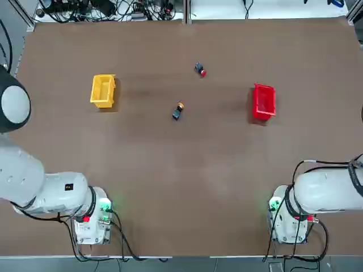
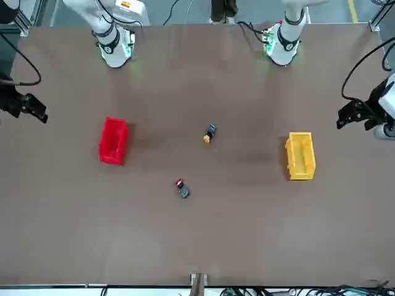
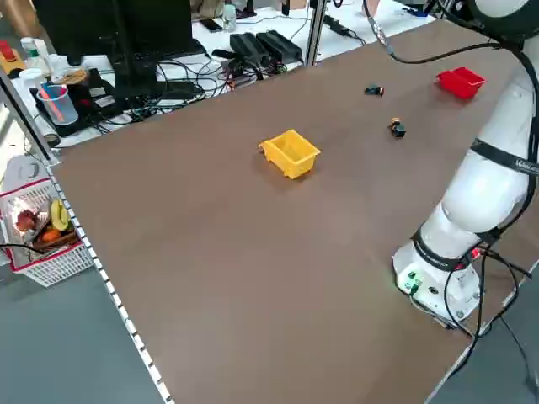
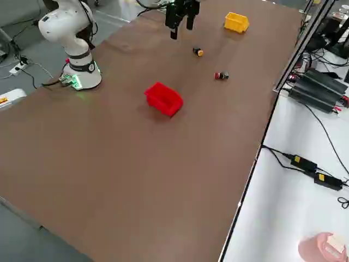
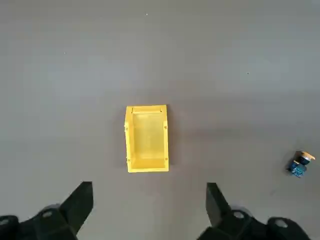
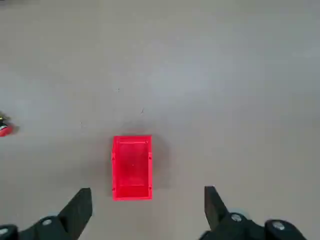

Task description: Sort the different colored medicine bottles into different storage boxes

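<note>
Lying on the brown table (image 1: 187, 170), between the two bins and well apart from both: orange-capped bottle (image 1: 178, 110), on its side. Red-capped bottle (image 1: 200, 70) near it, farther from the bases. Yellow bin (image 1: 102, 90) leftward, red bin (image 1: 264, 102) rightward — both empty. Left gripper (image 5: 149, 210) and right gripper (image 6: 147, 212) hovering with fingers spread wide, holding nothing.
</note>
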Motion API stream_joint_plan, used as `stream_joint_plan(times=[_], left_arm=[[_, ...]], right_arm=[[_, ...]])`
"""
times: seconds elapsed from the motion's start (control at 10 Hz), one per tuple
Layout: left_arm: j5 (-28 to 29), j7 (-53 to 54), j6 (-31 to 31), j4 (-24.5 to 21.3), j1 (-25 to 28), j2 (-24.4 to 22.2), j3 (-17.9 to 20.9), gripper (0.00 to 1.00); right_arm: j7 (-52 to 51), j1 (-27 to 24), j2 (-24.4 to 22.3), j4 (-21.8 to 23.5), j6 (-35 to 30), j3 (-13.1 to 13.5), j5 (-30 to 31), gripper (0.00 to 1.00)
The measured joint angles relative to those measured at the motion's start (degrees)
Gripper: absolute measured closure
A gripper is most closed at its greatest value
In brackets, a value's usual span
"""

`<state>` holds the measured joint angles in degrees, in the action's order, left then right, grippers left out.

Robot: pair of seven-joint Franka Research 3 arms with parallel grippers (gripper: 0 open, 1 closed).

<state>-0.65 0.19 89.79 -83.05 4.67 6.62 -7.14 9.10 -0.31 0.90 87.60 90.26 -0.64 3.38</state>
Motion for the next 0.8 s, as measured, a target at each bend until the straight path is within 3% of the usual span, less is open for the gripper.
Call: stream_joint_plan(times=[0.6,0.8], left_arm=[[0.00,0.29,0.00,0.56,-0.16,-0.21,-0.35,0.00],[0.00,0.34,0.00,0.71,-0.62,-0.23,-0.49,0.00]], right_arm=[[-0.05,0.22,0.00,0.00,0.00,-0.22,-0.89,0.01],[-0.80,2.67,0.18,0.11,0.78,-0.57,-2.90,0.01]])
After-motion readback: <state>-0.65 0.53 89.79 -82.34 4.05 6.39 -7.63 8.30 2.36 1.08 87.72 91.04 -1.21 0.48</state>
